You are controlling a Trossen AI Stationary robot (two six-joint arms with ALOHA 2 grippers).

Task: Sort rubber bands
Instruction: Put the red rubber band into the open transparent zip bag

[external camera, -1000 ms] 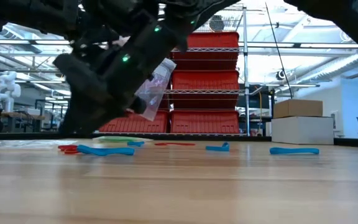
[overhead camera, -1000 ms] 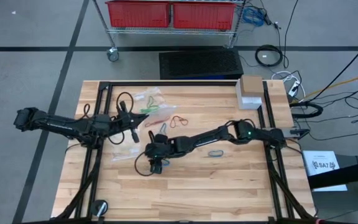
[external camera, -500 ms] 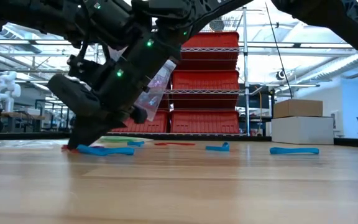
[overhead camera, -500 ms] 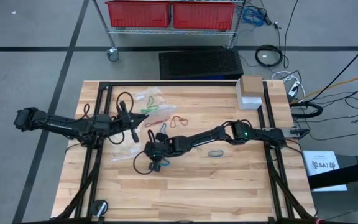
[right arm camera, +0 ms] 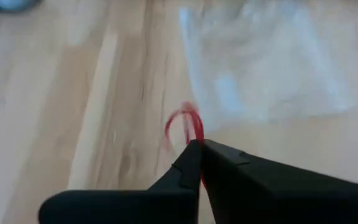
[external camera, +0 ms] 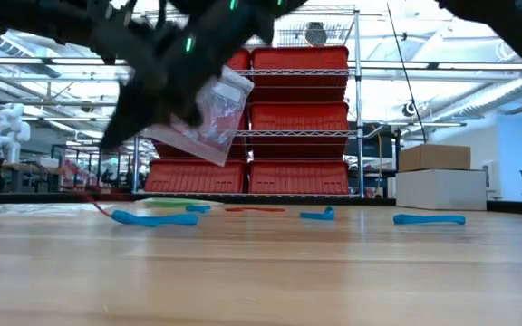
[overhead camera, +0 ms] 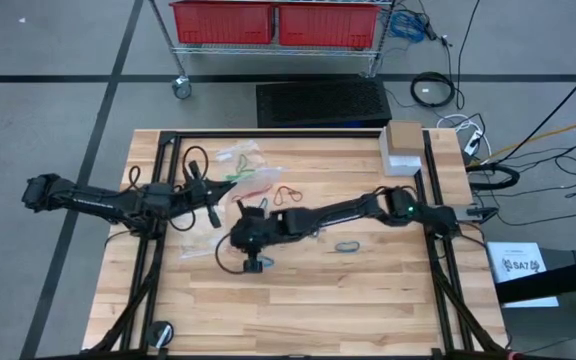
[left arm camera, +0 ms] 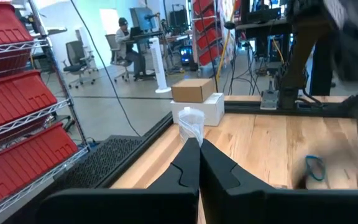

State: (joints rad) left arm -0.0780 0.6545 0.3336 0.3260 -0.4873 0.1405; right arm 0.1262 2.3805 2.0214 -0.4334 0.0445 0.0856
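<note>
My right gripper (right arm camera: 196, 144) is shut on a red rubber band (right arm camera: 184, 124) above the table's middle left (overhead camera: 234, 238). My left gripper (left arm camera: 199, 144), just to its left (overhead camera: 216, 217), is shut on a small clear plastic bag (external camera: 202, 122) and points level. Loose rubber bands lie flat on the wood: a blue one (overhead camera: 346, 246), a red one (overhead camera: 288, 195), a green one (overhead camera: 243, 175). The low view shows blue ones (external camera: 152, 218) (external camera: 429, 218) lying flat. My left gripper pinches one edge of the bag (left arm camera: 191, 138) between its two fingertips, coming level from the table's left. The bag is lifted clear of the table. My right gripper pinches the red band's strand (right arm camera: 194, 138) at its fingertips, slanting down from the table's right. The band's loop sticks out past the tips, above the wood.
Another clear bag (right arm camera: 266, 68) lies flat on the table near my right gripper. More clear bags (overhead camera: 238, 155) lie at the far side. A cardboard and a white box (overhead camera: 404, 148) stand at the far right corner. The near half of the table is bare wood (overhead camera: 318, 310).
My right gripper has shut on the red rubber band at the table top and then risen, taking the band up off the wood. The bag in my left gripper has swung a little.
</note>
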